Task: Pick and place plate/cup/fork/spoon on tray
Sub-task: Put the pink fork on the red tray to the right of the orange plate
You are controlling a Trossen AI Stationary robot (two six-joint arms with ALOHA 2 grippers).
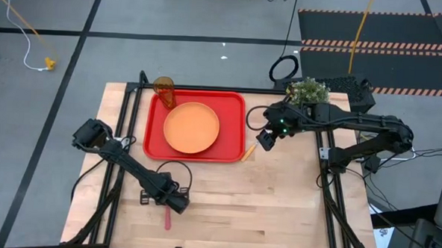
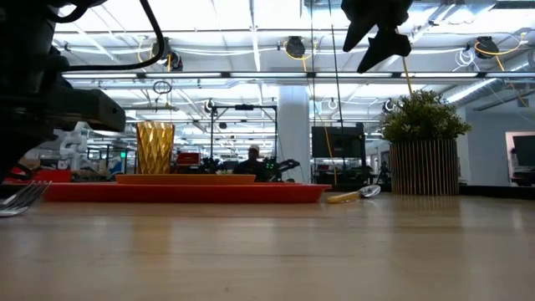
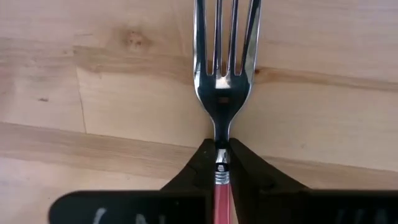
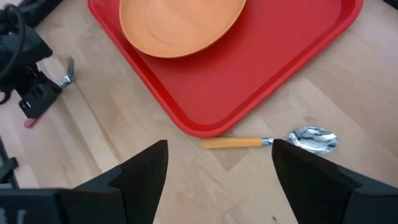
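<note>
Now we lift the fork (image 3: 225, 74), pinched at its neck by the left end effector (image 3: 222, 165) at the bench's (image 1: 277, 209) 7 o'clock, level toward the tray (image 1: 233, 109); the right end effector (image 4: 217, 165), spread, hovers above the spoon (image 4: 273, 141).

Orange plate (image 1: 192, 128) and amber cup (image 1: 164, 91) on the red tray (image 1: 233, 109), left tool (image 1: 174, 202) over the fork (image 1: 167, 219).

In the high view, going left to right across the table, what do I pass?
Left gripper shut on the pink-handled silver fork → amber translucent cup → round orange plate on the red rectangular tray → orange-handled spoon → open right gripper → green potted plant.
</note>
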